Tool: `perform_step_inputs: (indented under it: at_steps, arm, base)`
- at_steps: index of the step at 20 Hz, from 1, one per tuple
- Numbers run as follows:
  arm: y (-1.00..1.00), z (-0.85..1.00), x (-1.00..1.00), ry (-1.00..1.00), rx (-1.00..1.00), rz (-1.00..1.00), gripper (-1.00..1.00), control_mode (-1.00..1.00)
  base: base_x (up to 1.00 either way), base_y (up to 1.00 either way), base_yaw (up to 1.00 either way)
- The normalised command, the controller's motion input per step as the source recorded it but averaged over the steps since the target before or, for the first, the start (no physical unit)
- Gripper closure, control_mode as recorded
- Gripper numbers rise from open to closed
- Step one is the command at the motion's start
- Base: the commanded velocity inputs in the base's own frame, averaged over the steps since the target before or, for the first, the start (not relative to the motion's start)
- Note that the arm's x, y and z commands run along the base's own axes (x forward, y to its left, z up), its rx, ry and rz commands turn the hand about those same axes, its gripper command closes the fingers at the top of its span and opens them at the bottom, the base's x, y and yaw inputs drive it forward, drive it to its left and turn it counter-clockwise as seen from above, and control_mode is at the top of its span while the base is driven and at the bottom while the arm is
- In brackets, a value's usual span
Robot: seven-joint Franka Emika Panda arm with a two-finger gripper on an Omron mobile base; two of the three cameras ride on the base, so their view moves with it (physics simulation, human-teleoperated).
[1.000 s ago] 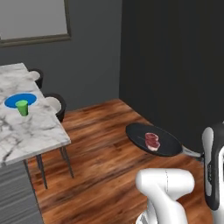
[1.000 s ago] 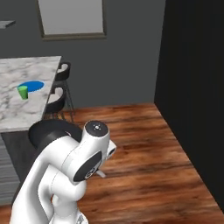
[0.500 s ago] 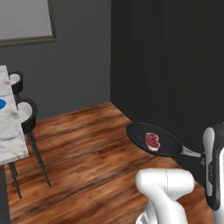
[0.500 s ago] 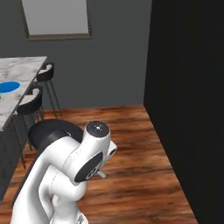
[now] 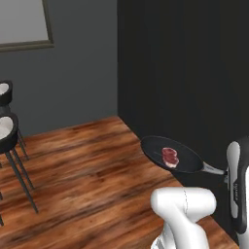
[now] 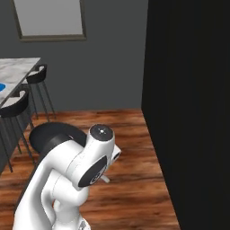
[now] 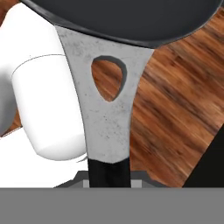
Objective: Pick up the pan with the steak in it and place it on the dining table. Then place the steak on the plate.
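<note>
The black frying pan (image 5: 171,154) hangs level in the air above the wooden floor (image 5: 82,170), close beside a tall dark cabinet wall (image 5: 194,73). The raw steak (image 5: 169,156) lies flat inside the pan, near the middle. The pan's thin handle (image 5: 213,169) runs right to the arm's wrist, where the gripper (image 7: 108,174) is clamped tight on its dark end (in the hand view the grey, holed stem of the handle rises straight up from between the fingertips). In the right base view the marble dining table (image 6: 15,72) sits far left, well apart from the pan, with the blue plate (image 6: 2,86) at the frame edge and black bar stools (image 6: 36,81) beside it.
</note>
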Motion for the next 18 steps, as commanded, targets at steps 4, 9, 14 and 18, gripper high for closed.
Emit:
perform_step_inputs:
  at_steps: [4,9,14,18]
  arm:
    - [0.00,0.00,0.00,0.00,0.00,0.00,1.00,1.00]
    - [0.00,0.00,0.00,0.00,0.00,0.00,1.00,1.00]
    - [0.00,0.00,0.00,0.00,0.00,0.00,1.00,1.00]
    - [0.00,0.00,0.00,0.00,0.00,0.00,1.00,1.00]
  base:
    - [0.33,-0.01,-0.01]
    - [0.96,-0.03,-0.07]
    - [1.00,0.00,-0.08]
    - [1.00,0.00,-0.08]
